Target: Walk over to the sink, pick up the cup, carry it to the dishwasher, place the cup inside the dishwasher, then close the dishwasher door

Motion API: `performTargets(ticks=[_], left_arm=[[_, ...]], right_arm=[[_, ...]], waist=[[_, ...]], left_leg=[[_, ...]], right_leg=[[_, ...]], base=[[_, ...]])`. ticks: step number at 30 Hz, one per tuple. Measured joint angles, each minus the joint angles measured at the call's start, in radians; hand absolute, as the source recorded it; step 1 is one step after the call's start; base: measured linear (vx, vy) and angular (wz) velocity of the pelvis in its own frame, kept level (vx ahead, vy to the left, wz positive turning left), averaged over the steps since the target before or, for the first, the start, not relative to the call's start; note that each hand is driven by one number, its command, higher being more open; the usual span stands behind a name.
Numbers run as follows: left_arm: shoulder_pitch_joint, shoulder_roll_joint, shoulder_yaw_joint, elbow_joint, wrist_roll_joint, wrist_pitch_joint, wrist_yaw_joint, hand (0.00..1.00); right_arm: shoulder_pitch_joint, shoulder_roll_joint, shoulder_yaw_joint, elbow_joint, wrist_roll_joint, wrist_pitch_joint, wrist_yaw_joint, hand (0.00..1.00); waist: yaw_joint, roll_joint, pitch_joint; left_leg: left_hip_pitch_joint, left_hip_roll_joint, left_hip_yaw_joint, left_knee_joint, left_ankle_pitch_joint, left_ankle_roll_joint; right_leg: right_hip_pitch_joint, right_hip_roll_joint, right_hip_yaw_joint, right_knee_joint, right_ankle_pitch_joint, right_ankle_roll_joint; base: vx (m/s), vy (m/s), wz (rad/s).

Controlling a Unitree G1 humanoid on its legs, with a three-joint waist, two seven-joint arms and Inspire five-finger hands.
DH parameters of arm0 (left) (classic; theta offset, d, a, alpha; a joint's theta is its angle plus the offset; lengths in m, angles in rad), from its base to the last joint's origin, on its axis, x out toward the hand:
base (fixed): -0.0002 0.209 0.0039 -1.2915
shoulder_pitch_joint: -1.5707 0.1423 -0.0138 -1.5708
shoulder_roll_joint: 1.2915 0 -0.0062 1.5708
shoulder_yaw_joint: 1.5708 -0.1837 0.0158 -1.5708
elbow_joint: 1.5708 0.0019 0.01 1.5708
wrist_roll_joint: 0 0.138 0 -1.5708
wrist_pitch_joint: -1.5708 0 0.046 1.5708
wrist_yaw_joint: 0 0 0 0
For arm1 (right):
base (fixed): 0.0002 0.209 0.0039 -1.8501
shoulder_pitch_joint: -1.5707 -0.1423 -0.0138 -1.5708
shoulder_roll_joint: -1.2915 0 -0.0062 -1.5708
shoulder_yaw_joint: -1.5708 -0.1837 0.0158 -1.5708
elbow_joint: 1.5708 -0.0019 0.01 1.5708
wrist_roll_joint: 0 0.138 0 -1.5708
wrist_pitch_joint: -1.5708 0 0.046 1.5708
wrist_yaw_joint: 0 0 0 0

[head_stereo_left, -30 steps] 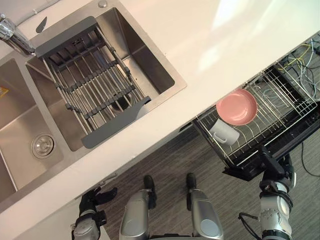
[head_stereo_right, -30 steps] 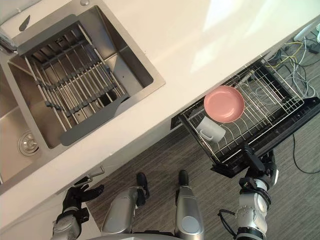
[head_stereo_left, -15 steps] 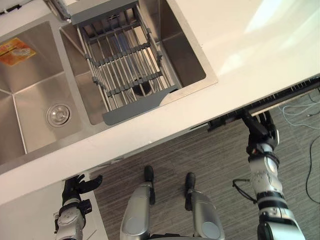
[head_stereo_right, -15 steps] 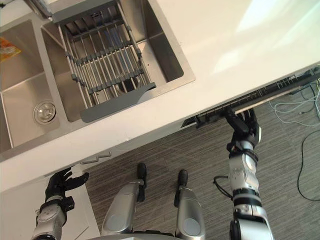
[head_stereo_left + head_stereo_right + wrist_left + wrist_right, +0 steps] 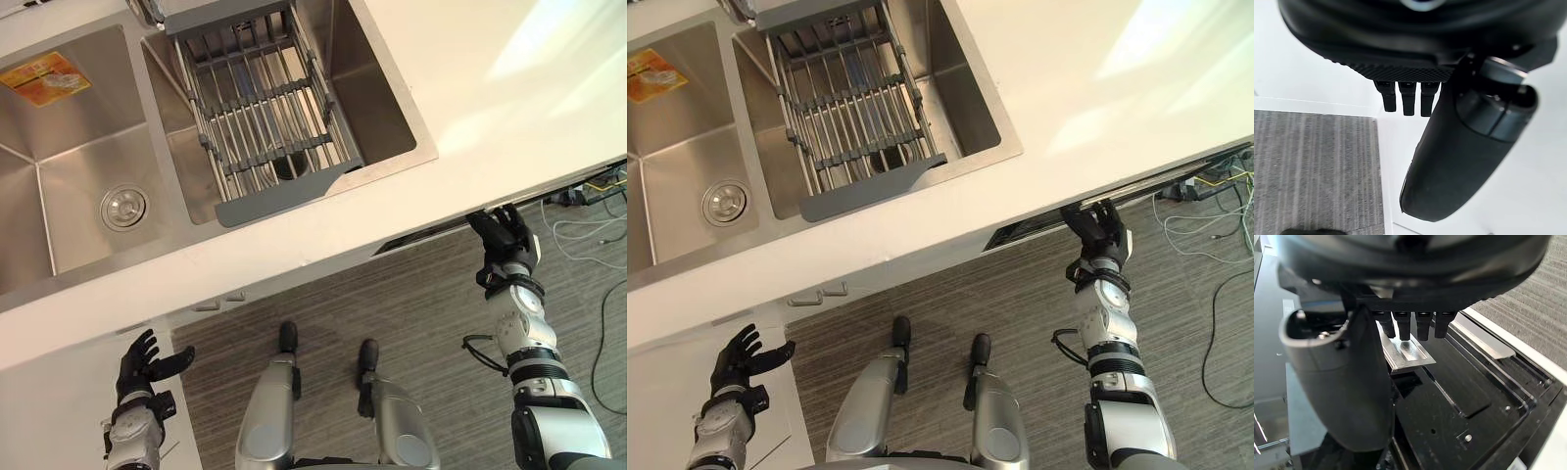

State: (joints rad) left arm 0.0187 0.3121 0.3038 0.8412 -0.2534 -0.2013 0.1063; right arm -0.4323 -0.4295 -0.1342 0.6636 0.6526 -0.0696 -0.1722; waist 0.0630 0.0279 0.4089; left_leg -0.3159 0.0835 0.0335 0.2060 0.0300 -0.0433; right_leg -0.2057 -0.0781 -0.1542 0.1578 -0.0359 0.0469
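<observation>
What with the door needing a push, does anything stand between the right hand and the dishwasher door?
Nothing visible does. The right hand is at the dishwasher door under the counter edge, its straight fingers at the door's metal strip with nothing between.

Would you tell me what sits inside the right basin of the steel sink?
A grey slatted drainer rack spans the basin; a dark drain hole shows through its bars. The floor under its solid end is hidden.

Dishwasher mostly hidden beneath counter, sink cropped
</observation>
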Motion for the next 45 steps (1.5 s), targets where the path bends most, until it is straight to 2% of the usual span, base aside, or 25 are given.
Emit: performTargets(ticks=[6, 12, 17, 29, 41, 45], left_arm=[[-0.002, -0.019, -0.019, 0.026, 0.027, 0.000, -0.003, 0.90], [0.008, -0.052, -0.028, 0.040, 0.070, 0.004, -0.005, 0.90], [0.033, -0.061, -0.041, 0.043, 0.097, 0.013, -0.021, 0.90], [0.051, -0.061, -0.040, 0.068, 0.097, 0.019, -0.025, 0.90], [0.060, -0.060, -0.040, 0.069, 0.098, 0.018, -0.028, 0.90], [0.060, -0.060, -0.047, 0.069, 0.098, 0.018, -0.027, 0.90]], right_arm=[[0.086, -0.004, 0.003, -0.015, -0.130, 0.000, 0.020, 0.90], [0.259, 0.007, -0.042, -0.072, -0.257, 0.021, 0.045, 0.90], [0.370, 0.058, -0.087, -0.101, -0.284, 0.026, 0.064, 0.90], [0.377, 0.122, -0.095, -0.101, -0.253, 0.024, 0.047, 0.90], [0.326, 0.112, -0.057, -0.089, -0.263, 0.030, 0.009, 0.90], [0.278, 0.113, -0.052, -0.058, -0.187, 0.033, -0.011, 0.90]], waist=[[-0.026, 0.000, -0.006], [-0.043, -0.001, -0.068], [-0.059, -0.004, -0.120], [-0.058, -0.018, -0.143], [-0.052, -0.019, -0.143], [-0.052, -0.018, -0.143]], left_leg=[[0.061, -0.009, -0.005, -0.028, 0.000, -0.002], [0.108, -0.024, -0.017, -0.056, -0.003, -0.006], [0.141, -0.026, -0.026, -0.068, -0.009, -0.015], [0.147, -0.018, -0.025, -0.081, -0.011, -0.018], [0.129, -0.019, -0.033, -0.076, -0.010, -0.019], [0.116, -0.022, -0.052, -0.073, -0.003, -0.021]], right_leg=[[0.061, -0.005, -0.010, -0.021, -0.006, 0.005], [0.099, -0.019, -0.024, -0.011, -0.037, 0.012], [0.124, -0.022, -0.036, 0.007, -0.066, 0.013], [0.121, -0.019, -0.035, 0.010, -0.072, 0.008], [0.110, -0.015, -0.044, 0.010, -0.071, 0.008], [0.109, -0.016, -0.060, 0.010, -0.071, 0.008]], base=[[0.03, 0.010, 0.05], [0.04, 0.009, 0.09], [0.04, -0.020, 0.07], [0.00, 0.000, 0.00], [0.00, -0.003, 0.02], [-0.02, -0.008, 0.12]])
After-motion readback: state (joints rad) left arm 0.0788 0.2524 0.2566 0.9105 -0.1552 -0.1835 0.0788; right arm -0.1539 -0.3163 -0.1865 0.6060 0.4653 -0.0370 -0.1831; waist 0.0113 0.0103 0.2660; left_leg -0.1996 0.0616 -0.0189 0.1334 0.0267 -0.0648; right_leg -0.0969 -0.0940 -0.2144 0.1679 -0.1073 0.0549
